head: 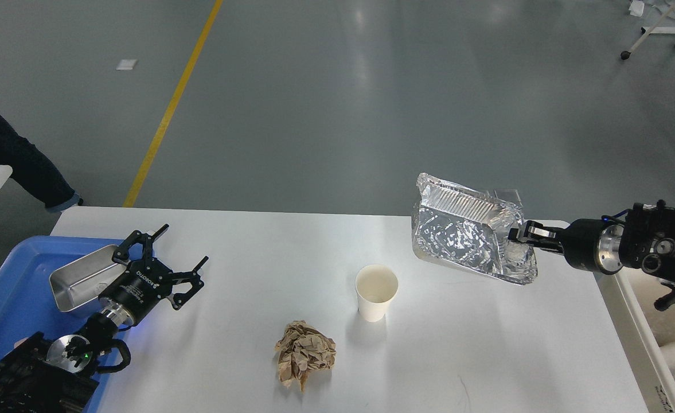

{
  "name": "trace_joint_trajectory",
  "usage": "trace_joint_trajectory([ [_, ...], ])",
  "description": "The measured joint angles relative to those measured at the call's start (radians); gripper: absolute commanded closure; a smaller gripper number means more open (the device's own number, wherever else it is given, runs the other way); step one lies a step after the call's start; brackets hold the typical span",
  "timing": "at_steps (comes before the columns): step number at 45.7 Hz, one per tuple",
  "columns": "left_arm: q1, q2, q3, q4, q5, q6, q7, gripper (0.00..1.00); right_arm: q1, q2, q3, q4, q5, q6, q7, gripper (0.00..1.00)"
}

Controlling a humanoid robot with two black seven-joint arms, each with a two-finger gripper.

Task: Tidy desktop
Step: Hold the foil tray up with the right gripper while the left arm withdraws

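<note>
Right gripper (519, 235) grips the crumpled silver foil tray (466, 235), apparently clear of the white rounded desktop (291, 241). Left gripper (168, 261) jaws are spread wide, empty.

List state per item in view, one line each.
foil tray: lifted off the desktop, tilted, gripped at its near corner
right gripper: shut on the foil tray
left gripper: open, empty, beside the metal tin
paper cup: upright, on the desktop
crumpled brown paper: lying on the desktop
metal tin: tilted, in the blue bin
</note>
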Motion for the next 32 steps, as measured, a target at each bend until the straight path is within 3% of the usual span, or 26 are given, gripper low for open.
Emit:
trace_joint_trajectory([
  [15, -0.017, 0.019, -0.007, 0.0, -0.009, -0.018, -0.008, 0.02, 0.034, 0.058, 0.006, 0.003, -0.003, -0.009, 0.0, 1.0],
  [18, -0.02, 0.03, -0.009, -0.01, -0.01, -0.038, -0.049, 0.02, 0.036, 0.064, 0.006, 0.001, -0.003, -0.009, 0.0, 1.0],
  [25, -0.039, 0.075, -0.002, -0.02, -0.002, -0.05, -0.2, 0.02, 0.034, 0.07, 0.006, 0.0, -0.003, -0.009, 0.0, 1.0],
  [32, -0.057, 0.086, 0.018, -0.02, 0.056, -0.05, -0.24, 0.02, 0.025, 0.073, 0.007, 0.0, -0.002, -0.01, 0.0, 1.0],
])
